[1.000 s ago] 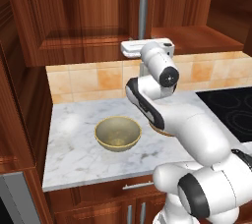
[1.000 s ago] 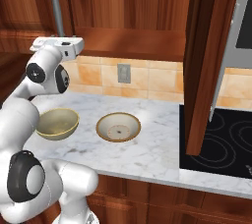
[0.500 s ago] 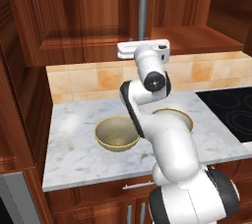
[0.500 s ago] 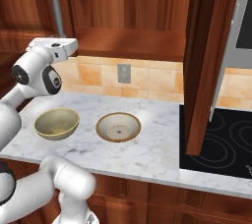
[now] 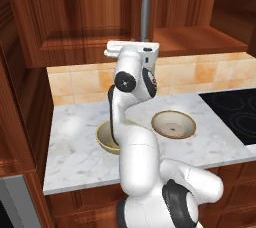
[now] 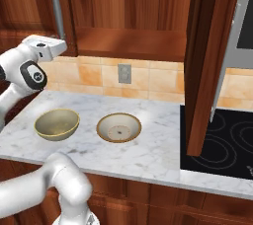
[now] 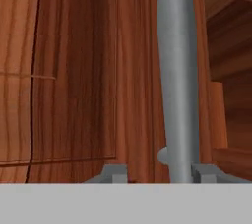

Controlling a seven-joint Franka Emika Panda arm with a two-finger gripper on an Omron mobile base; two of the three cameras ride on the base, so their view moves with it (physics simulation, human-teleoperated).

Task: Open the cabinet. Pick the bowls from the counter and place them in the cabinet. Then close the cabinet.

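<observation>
Reddish-brown wooden wall cabinet hangs above the white marble counter; its right door stands open and the left door is closed. The two-finger gripper is at the long vertical silver bar handle of the left door. Its jaws are partly spread, one finger tip on each side of the bar; real contact cannot be told. Two tan-rimmed ceramic bowls rest on the counter.

Glossy white rounded arm with dark joint caps.
</observation>
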